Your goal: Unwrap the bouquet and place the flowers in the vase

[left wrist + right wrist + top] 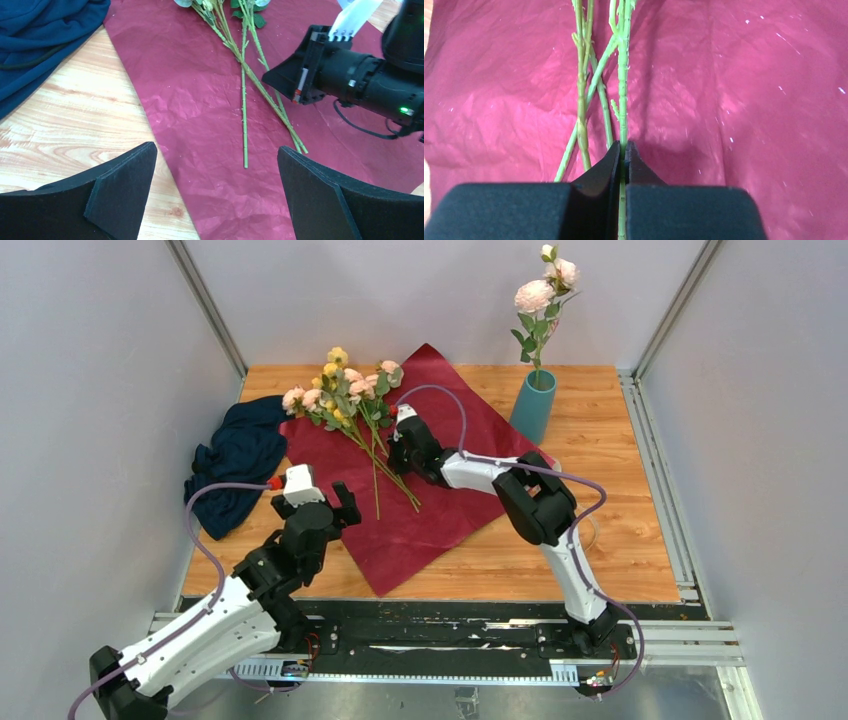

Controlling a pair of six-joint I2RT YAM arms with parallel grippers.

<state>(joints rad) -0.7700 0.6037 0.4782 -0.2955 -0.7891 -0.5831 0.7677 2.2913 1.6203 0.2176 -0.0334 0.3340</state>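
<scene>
Flowers [345,390] lie loose on the flattened maroon wrapping paper [430,515]. Their blooms point to the far left of the table [620,540] and their stems fan back toward the arms. Two pink roses [538,295] (a small bud sits above them) stand upright in the vase [533,405], which is at the far right, just beside the paper's edge.

The right arm rises from its base at the near edge to a high elbow. From there the forearm reaches left and away, bringing the right gripper [396,452] low over the middle of the stems. Its jaws are pinched together on a single green stem [623,100]. In the wrist view the pads [599,172] almost meet with that stem between them, while the other stems [583,100] lie free on the paper just to its left.

The left arm stretches from the near left corner and bends at the elbow. The left gripper [318,502] hovers above the near left edge of the paper with its jaws spread wide and nothing between them (its view shows paper, bare wood and the cut stem ends). A dark navy cloth [235,465] is heaped on the table just left of the paper.
</scene>
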